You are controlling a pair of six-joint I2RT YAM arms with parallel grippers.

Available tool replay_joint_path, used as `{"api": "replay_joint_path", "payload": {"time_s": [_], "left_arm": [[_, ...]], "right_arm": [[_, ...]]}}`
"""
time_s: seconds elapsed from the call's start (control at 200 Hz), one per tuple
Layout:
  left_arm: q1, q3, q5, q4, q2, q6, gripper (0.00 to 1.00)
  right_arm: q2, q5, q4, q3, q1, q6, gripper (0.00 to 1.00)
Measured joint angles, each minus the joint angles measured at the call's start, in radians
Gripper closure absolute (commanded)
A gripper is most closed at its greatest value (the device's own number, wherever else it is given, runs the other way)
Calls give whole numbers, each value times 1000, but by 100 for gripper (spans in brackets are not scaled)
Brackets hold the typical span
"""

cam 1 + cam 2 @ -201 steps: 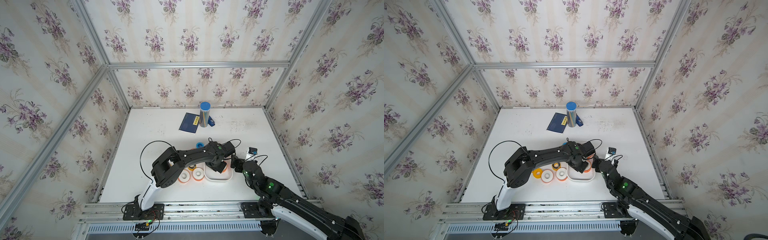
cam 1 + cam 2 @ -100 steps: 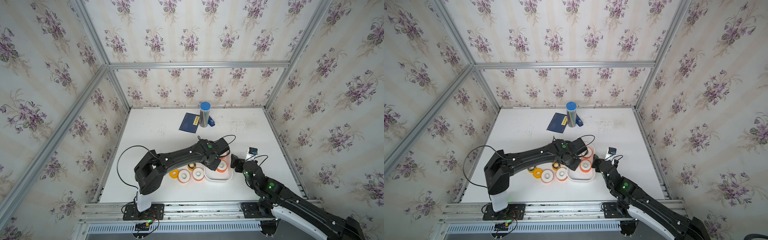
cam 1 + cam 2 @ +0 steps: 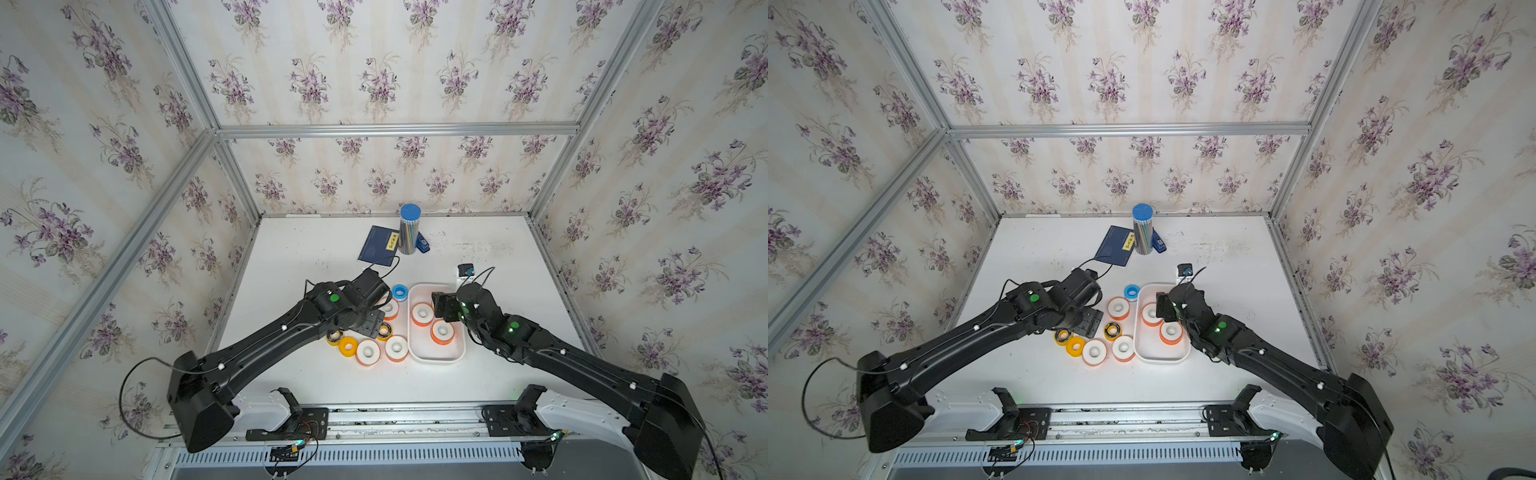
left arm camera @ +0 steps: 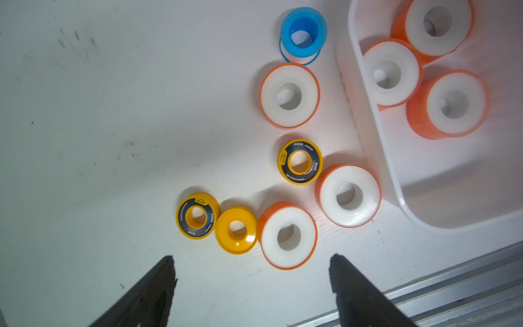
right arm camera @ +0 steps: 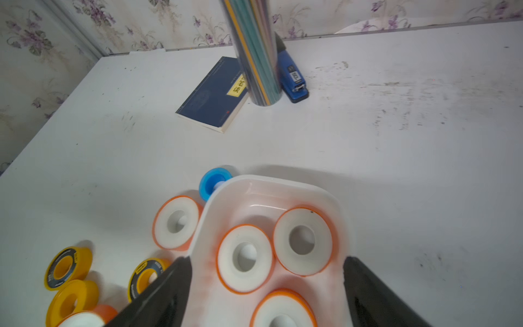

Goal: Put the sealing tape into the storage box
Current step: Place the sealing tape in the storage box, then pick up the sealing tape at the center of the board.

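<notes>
In the storage box (image 3: pixel 436 357), three sealing tape rolls (image 4: pixel 392 75) now lie. Your left fingers (image 4: pixel 152 297) have just released and hang empty over seven rolls (image 4: pixel 288 235) on the table (image 4: pixel 113 113). Your right fingers (image 5: pixel 169 288) are spread, empty.

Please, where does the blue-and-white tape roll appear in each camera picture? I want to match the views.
In a top view: the blue-and-white roll lies on the table, just outside the far corner of the storage box.
In a top view: the roll is at the same corner of the box.
Left wrist: the roll lies left of the box, just above an orange-rimmed roll.
Right wrist: the roll is partly hidden behind the box's rim.
Shared landmark: that rounded box corner.
</notes>
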Motion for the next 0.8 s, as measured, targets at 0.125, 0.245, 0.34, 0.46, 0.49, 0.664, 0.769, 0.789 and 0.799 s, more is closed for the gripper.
{"api": "replay_joint_path", "payload": {"time_s": [0.125,0.245,0.34,0.46,0.49,0.664,0.769,0.789,0.799], "left_arm": [[68,-79,-28,-19,-127,-9,3],[85,-129,-69,-27,-222,-31,0],[89,-137,-106,-25,-277,-51,0],[90,-153,-128,-27,-331,-61,0],[90,-155,-128,-27,-341,-63,0],[91,-133,-115,-38,-358,-52,0],[91,-120,-118,-47,-367,-41,0],[91,-122,-119,-49,-371,-38,0],[91,-123,-120,-49,-373,-37,0]], "right_arm": [[206,-107,-76,217,11,-37,12],[375,-190,-164,399,28,-54,13],[486,-225,-232,520,51,-55,13],[617,-269,-298,646,72,-54,15],[647,-275,-319,672,75,-53,15],[801,-275,-433,818,90,-37,16],[872,-270,-473,882,97,-30,15],[885,-270,-482,891,97,-27,15],[889,-271,-486,894,97,-27,15]]}}
